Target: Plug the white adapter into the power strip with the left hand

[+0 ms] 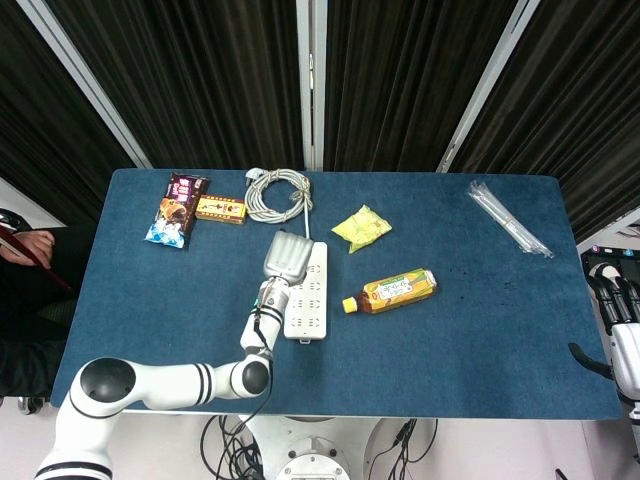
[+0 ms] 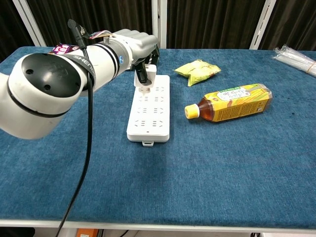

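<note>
Left hand (image 2: 137, 43) curled over the far end of the power strip (image 2: 149, 109), fingers closed around the white adapter (image 2: 151, 74), thumb dark against its near face; in the head view the same hand (image 1: 287, 256) covers the strip's upper left corner and hides the adapter completely. Adapter standing upright on the far end of the strip, base down against the socket face, top edge tucked under the fingers; whether the prongs are fully seated cannot be told. Power strip lying flat on the blue table (image 2: 222, 163), long axis running from the near edge toward the far edge, tilted slightly in the head view (image 1: 309, 292), with its white cable (image 1: 277, 191) coiled beyond the far end. Right hand (image 1: 622, 335) parked off the table's right edge, fingers extended and slightly apart, holding nothing, seen only in the head view. Just right of the strip, a bottle of yellow drink (image 2: 231, 103) on its side, cap pointing toward the strip but not touching it. Beyond that, a yellow packet (image 2: 198, 70). At the far left corner, a snack packet (image 1: 178, 208) and a small box (image 1: 221, 209); at the far right, a clear plastic sleeve (image 1: 510, 219).
</note>
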`<state>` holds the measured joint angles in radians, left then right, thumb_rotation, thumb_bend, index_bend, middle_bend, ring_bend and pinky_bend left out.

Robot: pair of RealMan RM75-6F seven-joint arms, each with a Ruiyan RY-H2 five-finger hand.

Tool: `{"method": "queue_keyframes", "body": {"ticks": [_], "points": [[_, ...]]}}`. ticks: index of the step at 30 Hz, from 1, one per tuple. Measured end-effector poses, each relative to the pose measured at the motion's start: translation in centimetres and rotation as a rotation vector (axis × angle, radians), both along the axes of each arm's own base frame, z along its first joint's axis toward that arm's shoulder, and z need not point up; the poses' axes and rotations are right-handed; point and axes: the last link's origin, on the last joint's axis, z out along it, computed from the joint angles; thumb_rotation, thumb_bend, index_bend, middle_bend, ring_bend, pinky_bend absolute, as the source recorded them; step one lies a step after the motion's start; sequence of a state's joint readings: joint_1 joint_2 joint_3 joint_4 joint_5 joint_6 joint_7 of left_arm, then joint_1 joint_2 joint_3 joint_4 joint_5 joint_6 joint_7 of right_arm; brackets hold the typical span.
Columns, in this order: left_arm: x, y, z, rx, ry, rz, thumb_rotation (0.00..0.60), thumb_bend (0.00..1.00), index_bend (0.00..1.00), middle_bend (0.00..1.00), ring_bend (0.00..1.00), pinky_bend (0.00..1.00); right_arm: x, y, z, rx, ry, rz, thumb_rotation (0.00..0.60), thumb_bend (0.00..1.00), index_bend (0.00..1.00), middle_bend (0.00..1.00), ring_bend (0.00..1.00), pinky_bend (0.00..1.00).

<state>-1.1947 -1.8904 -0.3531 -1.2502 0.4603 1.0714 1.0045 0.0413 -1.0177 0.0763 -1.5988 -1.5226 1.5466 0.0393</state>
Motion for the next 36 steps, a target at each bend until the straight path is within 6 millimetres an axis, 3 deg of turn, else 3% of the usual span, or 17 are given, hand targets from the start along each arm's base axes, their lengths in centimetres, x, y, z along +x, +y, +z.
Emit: {"method": "queue_keyframes", "body": {"ticks": [19,36], "points": [[-0.4,0.3,-0.6,-0.028,0.030,-0.002,0.600,0.34,0.66,0.74,0.61,0.39,-0.1,0.1,0.0,-0.003,-0.001,-0.007,0.600,0.08,0.00,0.07,0.00,0.00],[-1.7,1.6,0.2,-0.092,-0.123,0.078,0.600,0.35,0.66,0.74,0.60,0.39,0.0,0.1,0.1,-0.008,0.002,-0.014,0.600,0.08,0.00,0.07,0.00,0.00]]}}
